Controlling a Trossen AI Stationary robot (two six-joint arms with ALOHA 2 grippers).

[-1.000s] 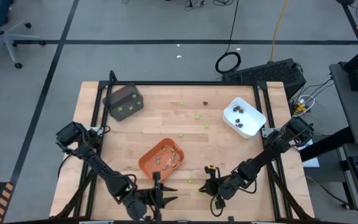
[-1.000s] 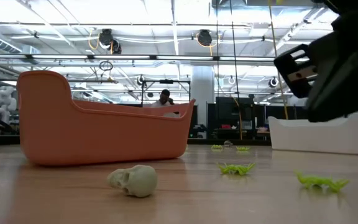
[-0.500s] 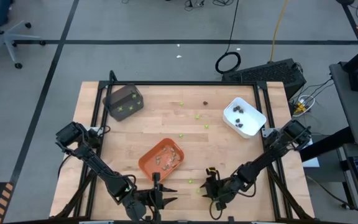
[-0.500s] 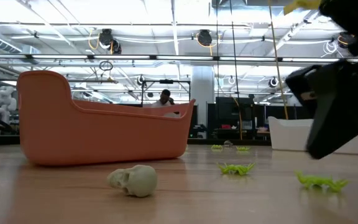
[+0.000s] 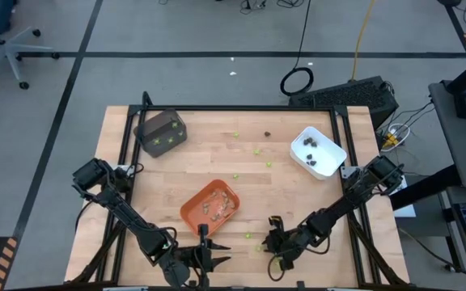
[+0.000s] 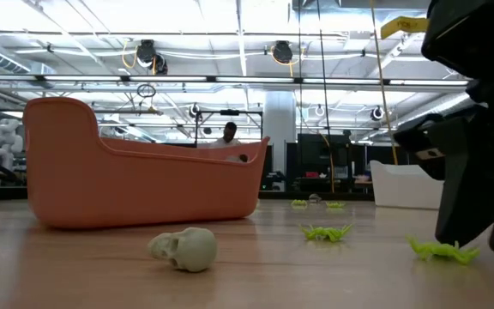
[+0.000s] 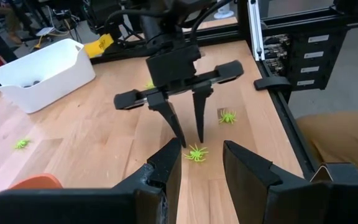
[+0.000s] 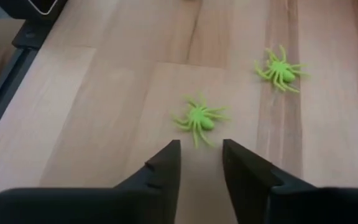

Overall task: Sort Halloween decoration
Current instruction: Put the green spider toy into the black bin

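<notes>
Right hand point(image 7: 188, 134): at the table's near edge, about 5 o'clock from the orange tray; fingers pointed down, a narrow gap between the tips, holding nothing. Tips stand just beside a lime-green spider point(image 8: 199, 118), not touching it.
Left hand point(image 5: 203, 260): waits at the near edge, at 6 o'clock from the orange tray; fingers partly apart, empty.
Lime-green spider: flat moulded plastic, oval body, thin splayed legs. A second spider point(image 8: 279, 68) of the same form lies near it.
Other green pieces: scattered on the bare wood between the trays; several lie inside the dark grey tray point(image 5: 161, 132).
Skull piece point(image 6: 184, 248): tan-grey, rounded, matt, on its side near the orange tray's front.
Orange tray point(image 5: 210, 204): smooth plastic, rounded corners, tan-grey pieces inside.
White tray point(image 5: 318, 151): at 2 o'clock from the orange tray, dark brown pieces inside.
Table point(image 5: 217, 153): pale wood planks, visible grain, black metal frame.
View differences: high view alone shows all the trays' contents; low view alone shows the skull's shape and a person far behind; left wrist view shows the right hand's finger gap.
</notes>
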